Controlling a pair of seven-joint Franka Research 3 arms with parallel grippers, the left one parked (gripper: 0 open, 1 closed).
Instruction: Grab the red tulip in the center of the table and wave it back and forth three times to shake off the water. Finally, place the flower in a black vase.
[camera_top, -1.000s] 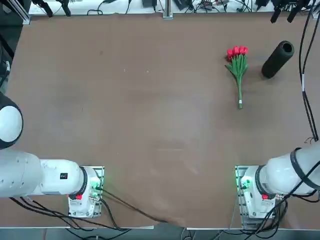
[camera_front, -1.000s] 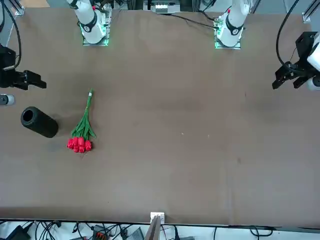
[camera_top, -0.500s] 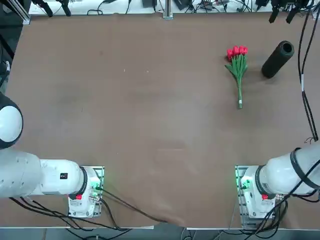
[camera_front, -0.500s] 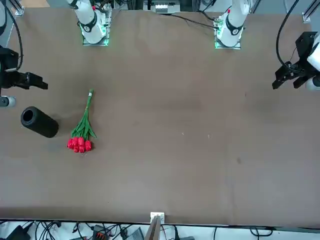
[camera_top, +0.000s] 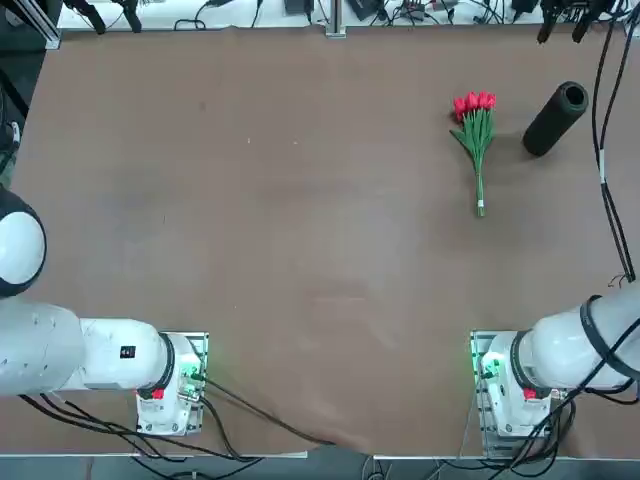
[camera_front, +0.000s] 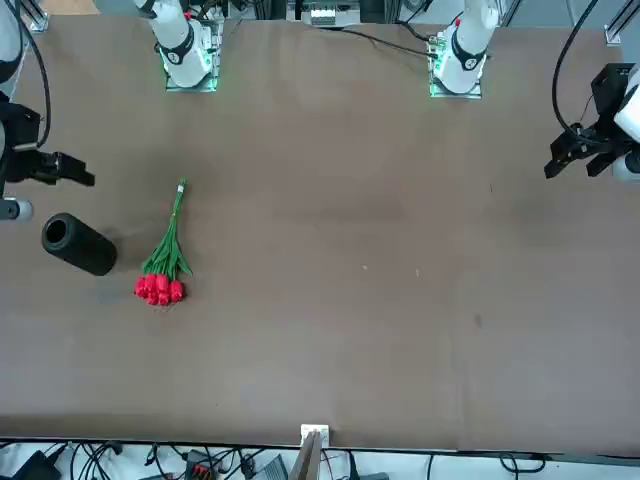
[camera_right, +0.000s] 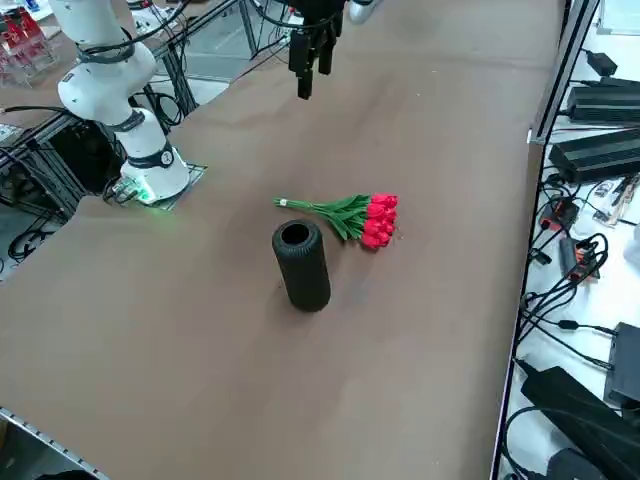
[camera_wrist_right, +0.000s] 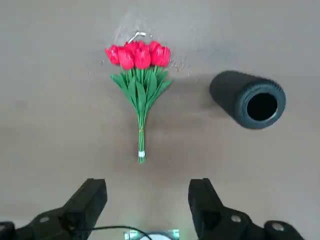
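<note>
The red tulip (camera_top: 476, 135) lies flat on the table (camera_top: 300, 250) at the far right, with its red heads pointing away from the robot and its stem toward it. It also shows in the other views: tulip (camera_front: 165, 255), tulip (camera_right: 350, 213), tulip (camera_wrist_right: 140, 75). The black vase (camera_top: 555, 118) stands upright just to its right, mouth up: vase (camera_front: 78, 244), vase (camera_right: 302, 264), vase (camera_wrist_right: 247, 100). My right gripper (camera_wrist_right: 145, 200) hangs open high above the table, short of the stem's tip, holding nothing. It shows elsewhere too: gripper (camera_front: 70, 172), gripper (camera_right: 312, 72).
Cables and power bricks (camera_right: 590, 150) lie along the far edge beyond the table. The right arm's base (camera_top: 510, 385) is at the near edge. A wide stretch of bare brown tabletop spreads left of the tulip.
The right gripper has drifted slightly farther from the arm's base, still open. The tulip and the vase have not moved.
</note>
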